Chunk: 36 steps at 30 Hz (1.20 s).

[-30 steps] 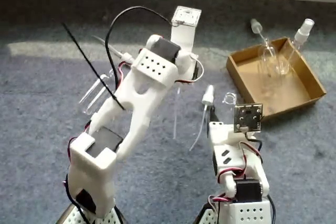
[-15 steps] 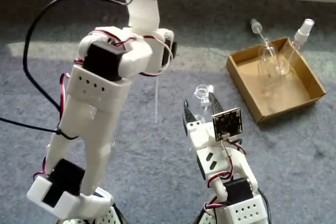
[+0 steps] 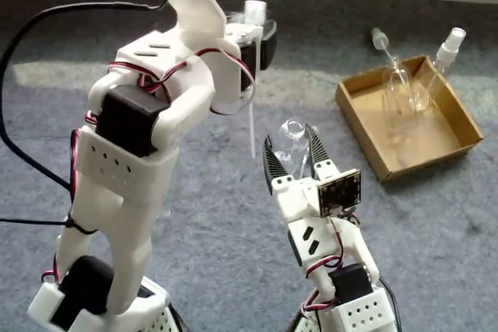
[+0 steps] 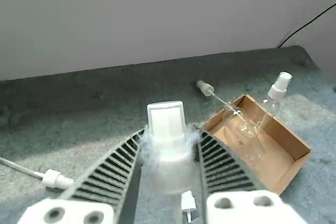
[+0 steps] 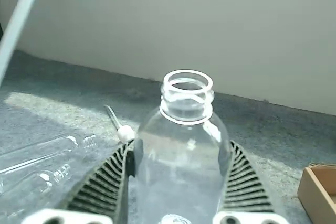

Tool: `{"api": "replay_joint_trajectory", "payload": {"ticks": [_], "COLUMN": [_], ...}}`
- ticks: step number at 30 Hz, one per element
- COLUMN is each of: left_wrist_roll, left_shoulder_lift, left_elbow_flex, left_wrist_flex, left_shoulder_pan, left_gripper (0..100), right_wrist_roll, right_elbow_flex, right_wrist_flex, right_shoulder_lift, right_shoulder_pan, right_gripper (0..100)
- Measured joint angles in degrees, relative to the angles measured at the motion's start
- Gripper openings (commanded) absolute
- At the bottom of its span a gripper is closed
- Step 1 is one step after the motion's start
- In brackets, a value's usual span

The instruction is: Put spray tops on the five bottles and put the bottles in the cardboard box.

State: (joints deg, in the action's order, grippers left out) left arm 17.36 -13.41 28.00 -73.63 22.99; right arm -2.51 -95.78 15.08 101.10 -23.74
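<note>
- We see the left claw [image 3: 254,33] raised at 12 o'clock in the high view, clamped on a white spray top [image 3: 255,12]. In the left wrist view the spray top [image 4: 166,129] sits pinched between the claw's [image 4: 168,142] ribbed pads, its lower part blurred.
- The thin dip tube [image 3: 251,126] hangs straight down from the spray top. Its tip ends at 9 o'clock of the open bottle's neck, apart from it.
- The right claw [image 3: 292,145], just toward 6 o'clock from centre, grips a clear open bottle [image 3: 292,130] upright. From above only its neck ring shows clearly. In the right wrist view the bottle [image 5: 181,145] stands squeezed between both pads, its base cut off.
- The cardboard box [image 3: 440,145] lies at 2 o'clock on the grey carpet [image 3: 436,223]. The two bottles [image 3: 401,87] in it lean over its 12 o'clock wall, and their glass bodies are hard to tell apart.
- In the right wrist view a lying bottle [image 5: 37,166] is partly cut off, with a loose spray top [image 5: 124,132] just beside it.
</note>
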Motion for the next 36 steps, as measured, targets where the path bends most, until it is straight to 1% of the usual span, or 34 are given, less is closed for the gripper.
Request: {"api": "replay_joint_trajectory", "payload": {"ticks": [7, 12, 16, 18, 20, 23, 28, 31, 33, 36], "left_wrist_roll": [0.09, 0.09, 0.09, 0.09, 0.09, -0.44, -8.26, -10.02, -10.02, -10.02], "left_shoulder_lift": [-3.25, -8.62, -14.24, -17.23, -20.22, -24.35, -30.24, -32.97, -33.76, -33.93], "left_elbow_flex": [0.00, -0.09, -6.07, -11.52, -17.41, -27.43, -46.59, -55.47, -58.99, -61.10], "left_wrist_flex": [0.00, 0.00, 0.00, 2.02, 5.98, 15.21, 37.45, 50.11, 55.56, 60.22], "left_shoulder_pan": [6.86, 7.56, 7.38, 7.56, 7.65, 7.56, 7.56, 7.74, 7.65, 7.47], "left_gripper": [0, 0, 0, 0, 0, 0, 0, 0, 0, 0], "right_wrist_roll": [0.00, 0.00, 0.00, 0.00, 0.00, 0.00, 0.00, 0.00, 0.00, 0.00], "right_elbow_flex": [0.00, 0.00, 0.00, 0.00, 0.00, 0.00, 0.00, 0.00, 0.00, 0.00], "right_wrist_flex": [0.00, 2.90, 3.69, 3.87, 3.87, 3.87, 5.10, 7.03, 7.12, 7.12], "right_shoulder_lift": [0.00, 0.00, 0.00, 0.00, 0.00, 0.00, 0.00, 0.00, 0.00, 0.00], "right_shoulder_pan": [-0.62, -0.62, -0.62, -0.62, -0.62, -0.62, -0.62, -0.62, -0.62, -0.62], "right_gripper": [11.2, 11.2, 11.2, 11.2, 11.2, 11.2, 11.2, 11.2, 11.2, 11.2]}}
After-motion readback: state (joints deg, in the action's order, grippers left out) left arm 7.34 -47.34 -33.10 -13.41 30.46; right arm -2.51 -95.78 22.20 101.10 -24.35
